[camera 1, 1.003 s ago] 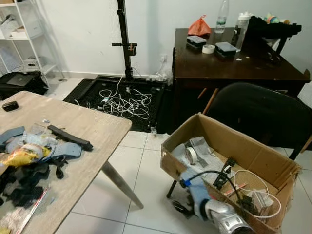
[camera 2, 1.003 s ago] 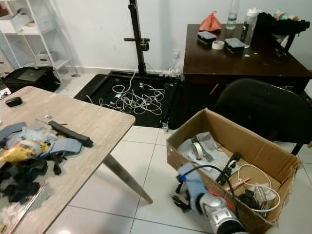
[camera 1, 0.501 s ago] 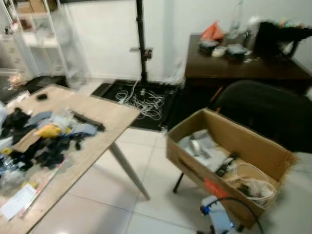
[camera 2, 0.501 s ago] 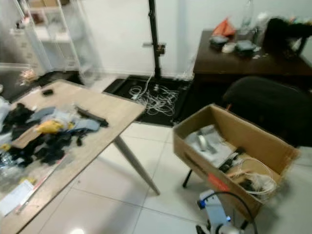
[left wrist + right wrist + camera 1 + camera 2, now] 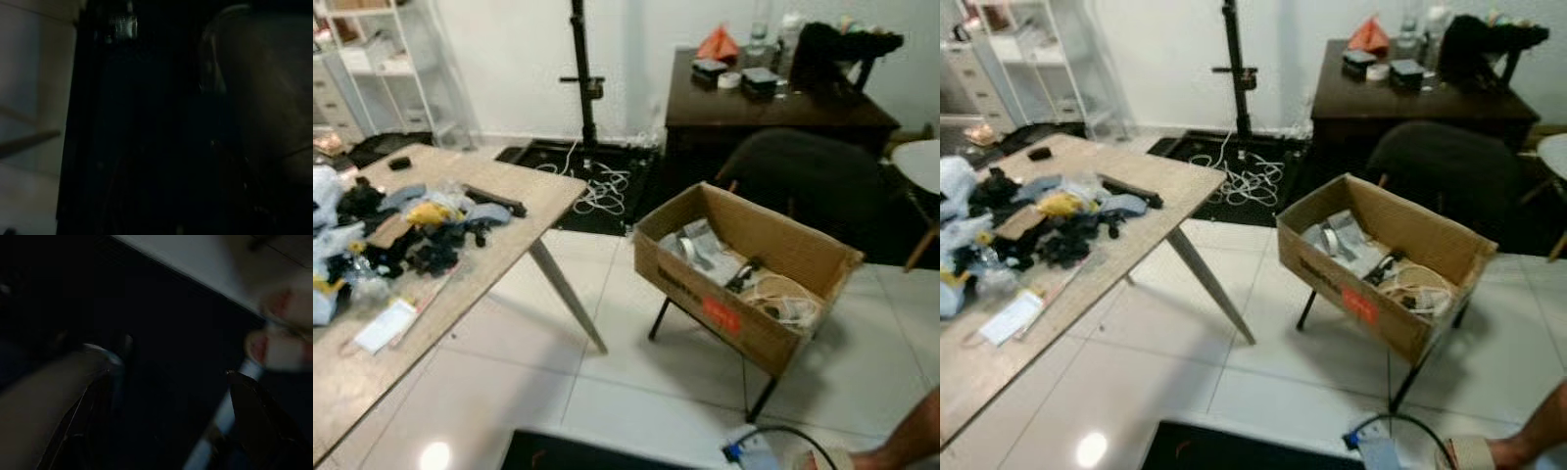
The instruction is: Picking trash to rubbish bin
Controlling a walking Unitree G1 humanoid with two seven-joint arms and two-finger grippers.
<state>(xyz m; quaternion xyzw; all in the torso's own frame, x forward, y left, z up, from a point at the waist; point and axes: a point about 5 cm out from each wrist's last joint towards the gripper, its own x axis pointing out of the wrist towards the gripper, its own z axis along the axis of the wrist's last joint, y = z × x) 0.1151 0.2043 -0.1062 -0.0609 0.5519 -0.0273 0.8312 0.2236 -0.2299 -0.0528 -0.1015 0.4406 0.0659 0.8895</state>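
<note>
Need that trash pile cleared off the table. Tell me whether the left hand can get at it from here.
Probably not yet. The trash pile lies well up the wooden table, ahead to the left, and the left arm seems to hang low. A step closer looks needed.

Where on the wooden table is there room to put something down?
The wooden table is bare at its corner nearest the cardboard box, past the black bar. The near end, this side of the white card, is bare too. The middle is crowded with a trash pile.
</note>
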